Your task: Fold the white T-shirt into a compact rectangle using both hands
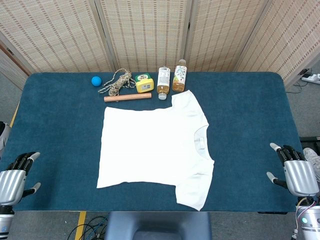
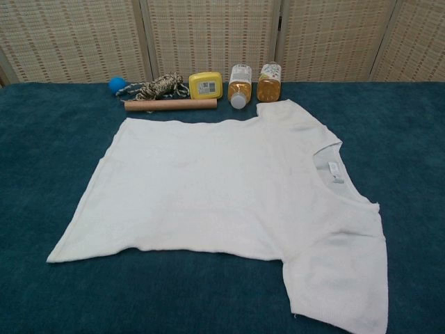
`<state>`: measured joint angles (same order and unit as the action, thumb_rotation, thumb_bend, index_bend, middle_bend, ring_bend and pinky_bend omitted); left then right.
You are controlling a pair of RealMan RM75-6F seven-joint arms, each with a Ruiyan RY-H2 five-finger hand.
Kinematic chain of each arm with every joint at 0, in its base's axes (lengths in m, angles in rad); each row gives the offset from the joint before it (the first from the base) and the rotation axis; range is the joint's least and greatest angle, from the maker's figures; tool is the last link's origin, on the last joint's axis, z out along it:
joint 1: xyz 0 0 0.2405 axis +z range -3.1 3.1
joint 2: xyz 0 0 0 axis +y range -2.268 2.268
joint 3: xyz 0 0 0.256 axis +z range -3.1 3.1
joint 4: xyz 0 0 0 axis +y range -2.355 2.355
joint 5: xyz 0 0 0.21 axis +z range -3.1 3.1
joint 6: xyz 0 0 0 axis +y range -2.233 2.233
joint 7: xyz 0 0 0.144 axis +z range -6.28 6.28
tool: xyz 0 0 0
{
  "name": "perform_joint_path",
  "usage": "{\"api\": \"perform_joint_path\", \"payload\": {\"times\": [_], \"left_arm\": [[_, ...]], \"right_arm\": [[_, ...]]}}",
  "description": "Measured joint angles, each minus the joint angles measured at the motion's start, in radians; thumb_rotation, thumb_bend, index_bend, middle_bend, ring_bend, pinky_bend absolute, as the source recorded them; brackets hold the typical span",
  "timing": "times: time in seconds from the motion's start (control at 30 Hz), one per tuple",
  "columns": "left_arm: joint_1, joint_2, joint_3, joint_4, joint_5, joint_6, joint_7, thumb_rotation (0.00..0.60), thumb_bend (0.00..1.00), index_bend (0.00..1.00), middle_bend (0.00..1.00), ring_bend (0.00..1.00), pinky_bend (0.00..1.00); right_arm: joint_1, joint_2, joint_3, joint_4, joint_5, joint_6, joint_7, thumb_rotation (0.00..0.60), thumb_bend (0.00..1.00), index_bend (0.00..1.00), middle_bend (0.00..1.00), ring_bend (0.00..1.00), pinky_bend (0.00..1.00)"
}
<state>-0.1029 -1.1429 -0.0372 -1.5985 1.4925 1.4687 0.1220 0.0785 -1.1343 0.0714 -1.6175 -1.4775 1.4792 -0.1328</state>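
Lying flat and unfolded in the middle of your blue worktop [image 1: 60, 125] is the white T-shirt [image 1: 150, 145], its collar pointing toward your right and its hem toward your left. You are holding your left hand [image 1: 15, 177] at the near left edge and your right hand [image 1: 295, 172] at the near right edge, both well apart from the shirt, fingers spread and gripping nothing (only the head view shows them). Sitting along the far side are a blue ball [image 1: 96, 80], a coil of rope [image 1: 117, 81], a wooden dowel [image 1: 127, 97], a yellow box and two tea bottles [image 1: 171, 80].
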Motion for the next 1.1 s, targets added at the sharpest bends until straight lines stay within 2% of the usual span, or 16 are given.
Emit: {"api": "perform_joint_path", "payload": {"times": [0.33,0.57,0.73,0.83,1.0,1.1], "left_arm": [[0.000,-0.003,0.002,0.009,0.009,0.005,-0.010,0.600,0.18,0.20,0.19,0.18,0.35],[-0.007,-0.019,0.012,0.038,0.074,0.025,-0.062,0.600,0.18,0.29,0.32,0.30,0.37],[-0.037,-0.036,0.031,0.060,0.145,0.008,-0.091,0.600,0.18,0.35,0.46,0.44,0.50],[-0.070,-0.058,0.049,0.080,0.200,-0.021,-0.108,0.600,0.18,0.39,0.55,0.53,0.63],[-0.133,-0.112,0.067,0.110,0.257,-0.084,-0.120,0.600,0.18,0.44,0.68,0.63,0.81],[-0.160,-0.140,0.071,0.128,0.269,-0.112,-0.121,0.600,0.18,0.45,0.73,0.67,0.87]], "right_arm": [[-0.004,0.001,0.005,-0.002,-0.008,0.022,-0.004,0.600,0.18,0.14,0.28,0.21,0.27],[-0.006,0.012,0.012,-0.006,-0.022,0.041,0.000,0.600,0.18,0.14,0.28,0.21,0.27],[-0.007,0.019,0.010,-0.007,-0.028,0.042,0.005,0.600,0.18,0.14,0.28,0.21,0.27],[-0.008,0.019,0.011,-0.005,-0.023,0.041,0.011,0.600,0.18,0.14,0.28,0.21,0.27],[-0.009,0.017,0.009,-0.001,-0.025,0.040,0.016,0.600,0.18,0.14,0.28,0.21,0.27],[-0.009,0.016,0.009,0.001,-0.025,0.040,0.018,0.600,0.18,0.14,0.28,0.21,0.27]]}}
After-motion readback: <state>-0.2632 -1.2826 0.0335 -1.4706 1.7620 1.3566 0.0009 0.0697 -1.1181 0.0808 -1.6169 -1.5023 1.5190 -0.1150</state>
